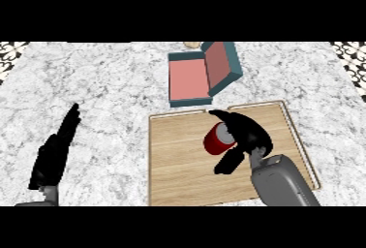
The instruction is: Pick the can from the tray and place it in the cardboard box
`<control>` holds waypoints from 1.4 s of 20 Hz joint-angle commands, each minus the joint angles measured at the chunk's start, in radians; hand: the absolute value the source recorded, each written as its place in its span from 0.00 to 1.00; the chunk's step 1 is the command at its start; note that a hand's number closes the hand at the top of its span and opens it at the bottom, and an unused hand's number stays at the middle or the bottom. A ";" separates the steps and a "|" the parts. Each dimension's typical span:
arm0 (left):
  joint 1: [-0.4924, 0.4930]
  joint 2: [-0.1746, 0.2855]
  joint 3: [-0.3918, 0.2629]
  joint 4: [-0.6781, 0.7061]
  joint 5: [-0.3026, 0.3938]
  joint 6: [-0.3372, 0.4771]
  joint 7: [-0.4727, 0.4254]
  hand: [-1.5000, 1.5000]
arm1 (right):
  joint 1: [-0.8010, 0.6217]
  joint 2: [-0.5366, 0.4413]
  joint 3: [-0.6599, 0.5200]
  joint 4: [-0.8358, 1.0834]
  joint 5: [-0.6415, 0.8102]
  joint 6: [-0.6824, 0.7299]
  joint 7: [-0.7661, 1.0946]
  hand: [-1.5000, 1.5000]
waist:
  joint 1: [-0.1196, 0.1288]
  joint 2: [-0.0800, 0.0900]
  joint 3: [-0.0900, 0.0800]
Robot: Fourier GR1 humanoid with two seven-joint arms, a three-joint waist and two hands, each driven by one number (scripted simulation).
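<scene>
wooden tray (pixel 178 169): red can (pixel 214 142) seemingly tilted, top up-right, in right hand (pixel 250 137)

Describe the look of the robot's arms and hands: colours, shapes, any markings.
Both hands are plain black: the left hand looks long and slim, the right hand bulkier, with a thick thumb. The right forearm is a smooth, rounded grey shell; of the left forearm only a grey sliver shows. No cables or markings visible.

No text seems readable anywhere, not even on the can (pixel 213 141).
</scene>
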State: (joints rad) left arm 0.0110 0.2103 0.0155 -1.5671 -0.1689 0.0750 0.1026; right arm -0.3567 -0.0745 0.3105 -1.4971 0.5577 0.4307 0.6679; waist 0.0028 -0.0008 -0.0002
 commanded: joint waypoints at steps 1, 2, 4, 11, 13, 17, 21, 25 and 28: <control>-0.043 -0.005 0.039 0.065 0.002 -0.008 -0.007 0.50 | 0.067 0.024 0.007 -0.018 0.008 0.003 -0.032 1.00 | -0.003 0.001 0.000; 0.015 -0.009 0.032 0.067 -0.006 -0.018 -0.081 0.50 | 0.019 0.067 0.014 0.003 0.036 -0.010 0.006 1.00 | 0.000 0.001 0.000; -0.012 -0.025 0.026 0.101 -0.029 0.014 -0.086 0.50 | 0.046 -0.022 0.020 -0.036 0.102 -0.055 -0.092 1.00 | -0.003 0.001 0.000; -0.036 -0.002 0.035 -0.014 -0.020 -0.021 0.047 0.50 | -0.063 -0.023 -0.020 0.044 0.218 -0.156 -0.145 1.00 | 0.001 0.001 0.000; -0.034 -0.003 0.069 0.110 -0.004 -0.027 -0.083 0.50 | -0.014 -0.036 0.004 -0.060 0.244 -0.144 -0.108 1.00 | -0.005 0.000 0.000; 0.008 0.017 0.069 0.016 0.015 -0.049 -0.014 0.50 | 0.052 -0.070 -0.030 -0.059 0.389 -0.240 0.087 1.00 | -0.014 -0.005 -0.001; 0.033 -0.015 0.045 0.007 -0.002 -0.026 -0.026 0.50 | 0.157 -0.129 -0.079 -0.035 0.541 -0.329 0.255 1.00 | -0.028 -0.006 -0.001; 0.060 -0.009 0.047 -0.046 0.009 -0.042 -0.012 0.50 | 0.212 -0.137 -0.038 -0.203 0.650 -0.306 0.373 1.00 | -0.012 -0.006 -0.001; 0.003 0.002 0.054 -0.031 0.005 -0.054 0.012 0.50 | 0.203 -0.101 -0.030 -0.336 0.673 -0.237 0.431 1.00 | -0.007 -0.003 0.000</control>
State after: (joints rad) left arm 0.0091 0.2029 0.0632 -1.5688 -0.1748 0.0415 0.1029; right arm -0.1709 -0.1883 0.2759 -1.7015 1.1770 0.1427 0.9871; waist -0.0123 -0.0056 -0.0013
